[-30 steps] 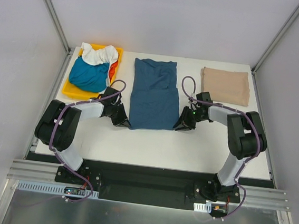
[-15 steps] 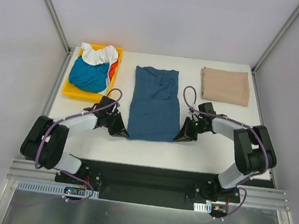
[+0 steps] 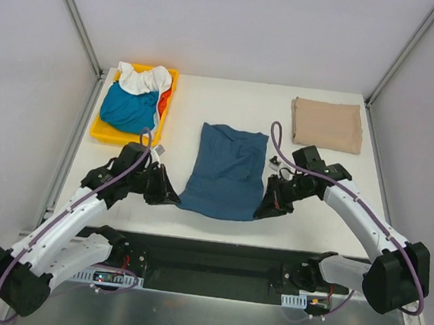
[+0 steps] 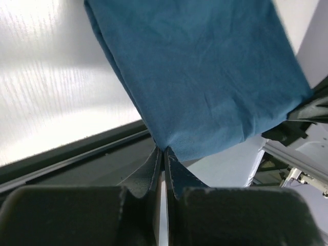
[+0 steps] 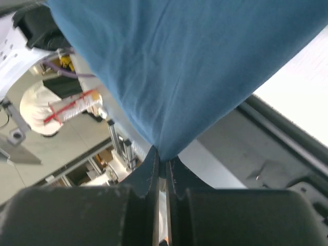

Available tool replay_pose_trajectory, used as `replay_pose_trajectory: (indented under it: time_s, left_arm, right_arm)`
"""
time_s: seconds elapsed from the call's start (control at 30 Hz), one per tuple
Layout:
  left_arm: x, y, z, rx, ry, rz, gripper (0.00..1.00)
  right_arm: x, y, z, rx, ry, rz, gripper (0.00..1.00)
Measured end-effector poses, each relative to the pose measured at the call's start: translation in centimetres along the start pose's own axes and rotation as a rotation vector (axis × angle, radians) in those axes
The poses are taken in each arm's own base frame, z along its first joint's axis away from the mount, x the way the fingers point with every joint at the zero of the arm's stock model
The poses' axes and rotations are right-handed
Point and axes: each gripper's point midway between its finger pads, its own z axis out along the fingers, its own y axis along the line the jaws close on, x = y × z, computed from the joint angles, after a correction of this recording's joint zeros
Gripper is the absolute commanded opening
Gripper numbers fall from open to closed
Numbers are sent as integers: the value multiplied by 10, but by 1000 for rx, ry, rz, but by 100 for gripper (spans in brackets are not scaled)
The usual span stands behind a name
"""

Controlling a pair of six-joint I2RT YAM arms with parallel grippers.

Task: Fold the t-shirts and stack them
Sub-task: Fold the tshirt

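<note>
My left gripper [image 3: 175, 201] was pinched tight on the near left corner of the dark blue t-shirt [image 3: 228, 171]. In my left wrist view the two fingers met with only a fold of blue cloth between them. My right gripper [image 3: 263, 212] was clamped the same way on the near right corner, and the cloth ran up and away from its closed fingertips. Between my two grips the near hem of the shirt was stretched out and wrinkled, low over the near part of the table [image 3: 207, 104]. The far end of the shirt reached toward the middle of the table. I could not tell how much of it lay flat on the surface.

The yellow tray [image 3: 95, 130] sat at the far left corner of the table. It held a teal t-shirt [image 3: 130, 109] bunched up, with a white t-shirt [image 3: 142, 78] heaped at its far side. An orange-red t-shirt [image 3: 163, 100] showed along the tray's right edge.

At the far right corner lay the beige t-shirt [image 3: 327, 125], folded into a flat rectangle and well apart from the blue one. Below my fingers the wrist cameras showed the black base rail [image 4: 77, 164] at the table's near edge. Nothing lay between the blue shirt and either the tray or the beige shirt.
</note>
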Motion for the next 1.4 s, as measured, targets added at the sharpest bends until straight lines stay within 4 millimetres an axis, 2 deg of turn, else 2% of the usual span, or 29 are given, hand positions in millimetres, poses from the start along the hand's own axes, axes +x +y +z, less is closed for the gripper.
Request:
replay_pose_trajectory:
  time_s: [0.13,0.23,0.43,0.57,0.9,1.07,1.4]
  left_arm:
    - [-4,-23,-34,35,-71,36,0]
    - [-4,-33,-52,42,-92,47,0]
    - [-18,-47,-69,20,-134,86,0]
    - [-32,-51,-74,-9,-182,110,0]
    - [-67,-34,-55,-150,-263,107,0]
    - [-101,-39,-40,-167,-358,118,0]
    - [-165,-30,16,-247,-367,84,0]
  right_arm:
    - [15,19,-17,-37,40,-24,1]
    - [22,35,-28,-82,61,-43,1]
    - [23,59,-46,-126,61,-117,1]
    - [16,61,-48,-161,73,-98,1]
    - [-26,54,-46,-214,81,-3,1]
    - [-55,44,-47,-158,27,-16,1]
    - [-123,5,-39,30,-108,-25,1]
